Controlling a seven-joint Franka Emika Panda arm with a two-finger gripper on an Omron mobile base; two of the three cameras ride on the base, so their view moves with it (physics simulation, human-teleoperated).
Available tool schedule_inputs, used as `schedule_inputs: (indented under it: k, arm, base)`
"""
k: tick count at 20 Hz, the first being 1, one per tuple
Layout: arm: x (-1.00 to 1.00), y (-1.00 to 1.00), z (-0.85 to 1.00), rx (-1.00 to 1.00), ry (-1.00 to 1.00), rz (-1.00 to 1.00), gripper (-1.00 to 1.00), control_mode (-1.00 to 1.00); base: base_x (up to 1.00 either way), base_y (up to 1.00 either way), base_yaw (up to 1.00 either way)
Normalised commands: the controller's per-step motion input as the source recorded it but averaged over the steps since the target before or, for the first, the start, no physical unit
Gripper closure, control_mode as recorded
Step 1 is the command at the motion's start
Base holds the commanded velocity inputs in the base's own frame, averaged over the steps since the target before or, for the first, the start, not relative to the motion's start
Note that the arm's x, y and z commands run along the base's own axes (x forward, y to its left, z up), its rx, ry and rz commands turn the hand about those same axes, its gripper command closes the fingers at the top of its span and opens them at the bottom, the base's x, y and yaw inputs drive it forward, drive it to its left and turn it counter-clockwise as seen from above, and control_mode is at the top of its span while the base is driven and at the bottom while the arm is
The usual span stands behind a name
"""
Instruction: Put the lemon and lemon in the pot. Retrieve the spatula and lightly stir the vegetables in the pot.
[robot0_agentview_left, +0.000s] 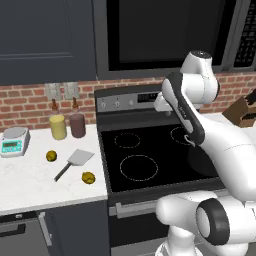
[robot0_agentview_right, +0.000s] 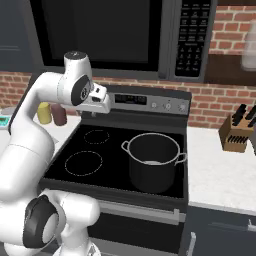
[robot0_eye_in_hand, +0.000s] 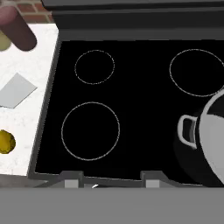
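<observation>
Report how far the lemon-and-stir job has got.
Nothing is done: both lemons and the spatula lie on the counter; the pot holds no lemon. The gripper hangs above the stove, carrying nothing. Loading and stirring remain.

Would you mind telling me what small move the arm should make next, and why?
Probably swing the end effector left, from above the black stovetop toward the nearer dull-yellow mottled lemon on the white counter. Both lemons, the other beyond the grey-bladed spatula, lie there, and no lemon shows in the dark cylindrical pot.
</observation>
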Motion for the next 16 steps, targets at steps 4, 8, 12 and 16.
schedule_inputs:
  k: [4,8,12,16]
  arm:
    - [0.00,0.00,0.00,0.00,0.00,0.00,-1.00,1.00]
    - [0.00,0.00,0.00,0.00,0.00,0.00,-1.00,1.00]
    - [0.00,0.00,0.00,0.00,0.00,0.00,-1.00,1.00]
    - [0.00,0.00,0.00,0.00,0.00,0.00,-1.00,1.00]
  base:
    - [-0.02,0.31,0.00]
    - [-0.12,0.99,0.00]
    - [-0.02,1.00,0.00]
    - [0.00,1.00,0.00]
